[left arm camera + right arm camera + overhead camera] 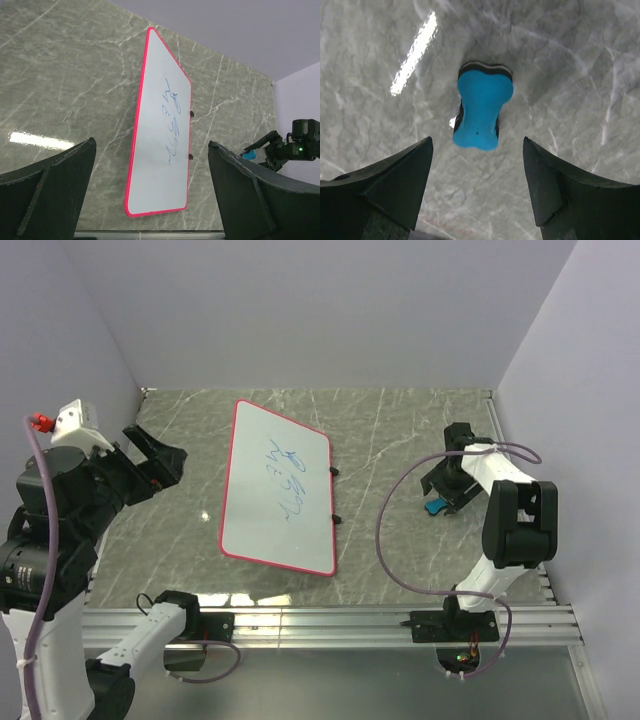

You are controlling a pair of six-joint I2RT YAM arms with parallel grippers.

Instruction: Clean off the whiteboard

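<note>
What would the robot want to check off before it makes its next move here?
1. Right gripper open: ok.
2. Blue eraser centred ahead of its fingers, not gripped: ok.
3. Whiteboard propped at a slant on the table: ok.
4. Blue scribbles there to wipe: ok.
5. Left gripper open and off the board: ok.
6. Board held against sliding: not ok, nothing holds it.

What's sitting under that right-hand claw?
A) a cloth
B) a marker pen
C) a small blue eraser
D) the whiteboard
C: the right wrist view shows the blue eraser lying on the table, untouched, between the open fingers of the right gripper.
</note>
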